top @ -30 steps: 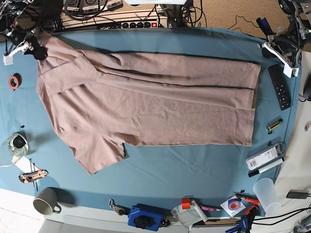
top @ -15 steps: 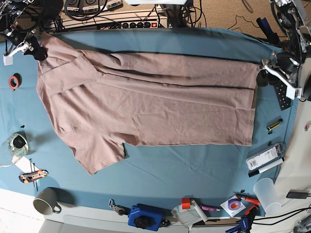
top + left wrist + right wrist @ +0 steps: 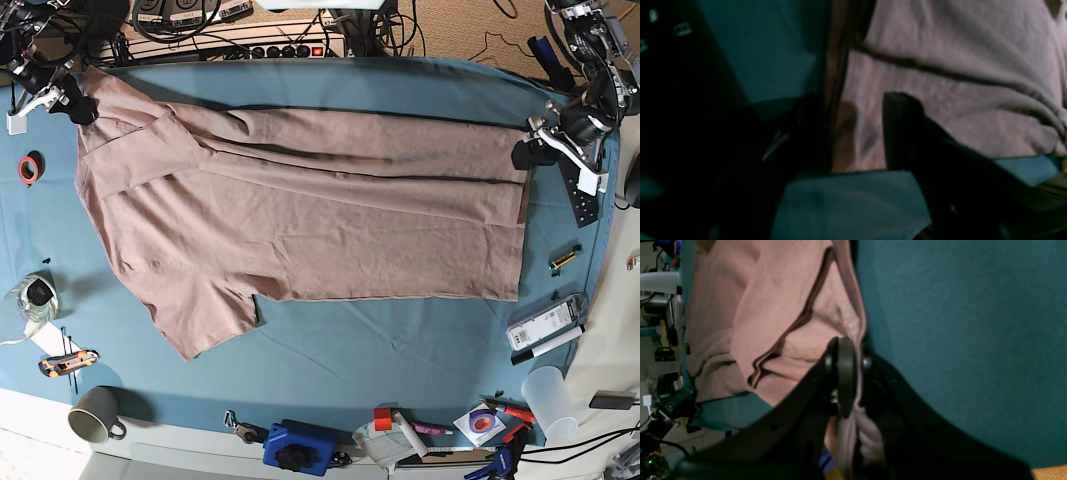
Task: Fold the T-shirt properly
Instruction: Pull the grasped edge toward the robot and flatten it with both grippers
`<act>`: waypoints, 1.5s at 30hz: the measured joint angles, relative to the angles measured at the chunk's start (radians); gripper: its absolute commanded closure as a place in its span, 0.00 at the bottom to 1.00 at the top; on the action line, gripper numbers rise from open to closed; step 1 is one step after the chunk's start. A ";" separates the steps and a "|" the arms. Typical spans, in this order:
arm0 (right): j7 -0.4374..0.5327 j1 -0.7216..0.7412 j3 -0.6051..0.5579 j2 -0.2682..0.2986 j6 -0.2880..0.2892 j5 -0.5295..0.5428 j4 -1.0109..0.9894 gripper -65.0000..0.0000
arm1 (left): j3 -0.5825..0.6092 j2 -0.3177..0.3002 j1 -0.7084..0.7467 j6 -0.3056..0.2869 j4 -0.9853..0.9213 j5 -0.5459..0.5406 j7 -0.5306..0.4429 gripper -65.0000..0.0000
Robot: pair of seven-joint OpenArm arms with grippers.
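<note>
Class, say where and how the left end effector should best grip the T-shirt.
Best at the T-shirt's far corner, from the robot's left, fingers either side of the side edge: there the open left end effector straddles thin, flat layers.

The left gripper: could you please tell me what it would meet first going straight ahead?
Probably the T-shirt, at its edge between the fingers; the remaining gap is unclear.
</note>
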 measured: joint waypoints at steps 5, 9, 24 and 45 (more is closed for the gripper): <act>0.000 0.000 0.000 0.000 0.000 0.000 0.000 1.00 | -0.005 0.000 -0.011 -0.037 -0.049 -0.033 -0.003 0.53; 0.000 0.000 0.000 0.000 0.000 0.000 0.000 1.00 | -0.007 0.027 -0.016 -0.056 -0.049 -0.056 0.049 0.66; -0.003 0.000 0.000 0.006 -0.002 0.053 -0.002 1.00 | -0.006 0.077 -0.014 0.014 -0.049 -0.080 0.075 1.00; -0.020 0.000 0.000 0.096 -0.002 0.105 -0.003 1.00 | 0.000 0.013 0.173 0.042 0.189 -0.010 0.143 1.00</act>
